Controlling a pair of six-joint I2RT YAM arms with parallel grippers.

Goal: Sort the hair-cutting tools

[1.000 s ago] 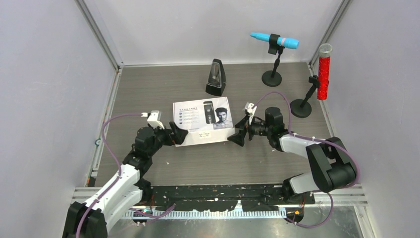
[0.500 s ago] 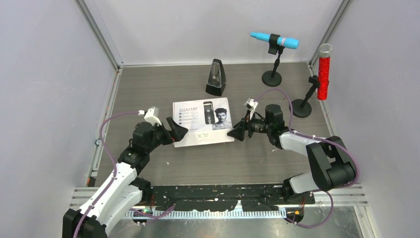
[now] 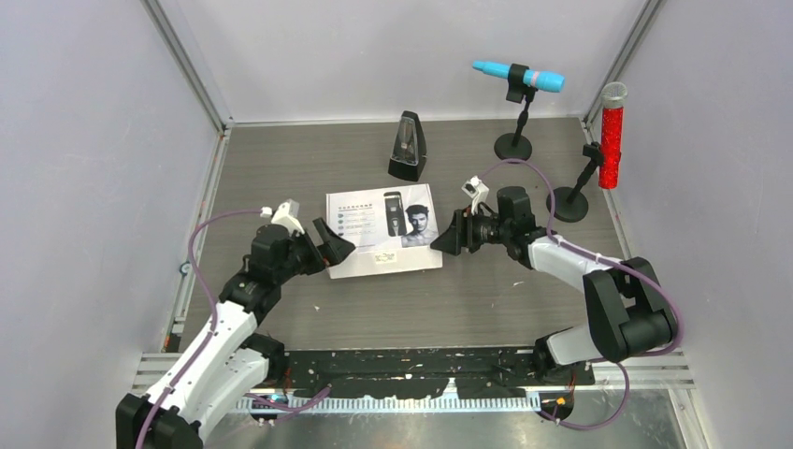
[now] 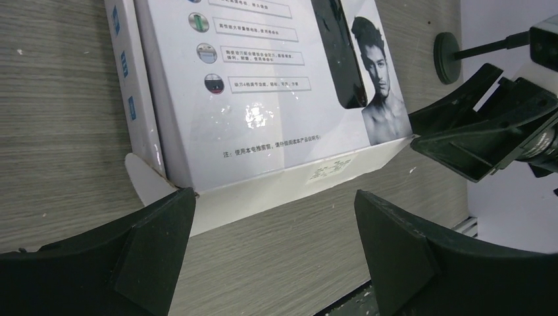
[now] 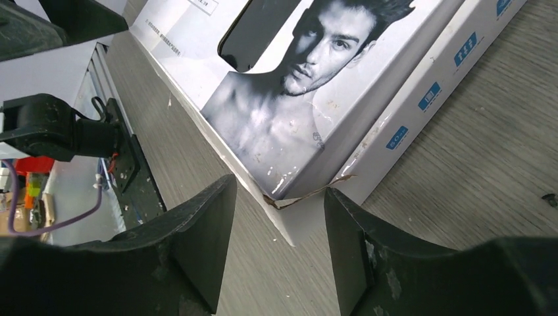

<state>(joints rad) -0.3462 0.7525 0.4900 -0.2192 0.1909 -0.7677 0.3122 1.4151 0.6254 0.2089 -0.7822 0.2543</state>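
Observation:
A flat white box (image 3: 383,230), printed with a clipper and a man's portrait, lies mid-table. No hair-cutting tools show outside it; the clipper, guards, cylinder, cable and bottle are out of view. My left gripper (image 3: 333,247) is open and empty at the box's near-left corner. In the left wrist view the gripper (image 4: 273,253) hovers over bare table just before the box's (image 4: 263,99) front flap. My right gripper (image 3: 448,234) is open at the near-right corner. In the right wrist view the gripper (image 5: 279,247) has the box's torn corner flap (image 5: 309,214) between its fingertips, ungripped.
A black metronome (image 3: 408,147) stands behind the box. A blue microphone (image 3: 517,77) and a red microphone (image 3: 611,136) on round black bases stand at the back right. Enclosure walls close in both sides. Wooden table surface (image 3: 421,309) lies in front of the box.
My right gripper has barely moved and stays at the box's near-right corner. My left gripper has shifted slightly and stays at the near-left corner. The box has barely moved.

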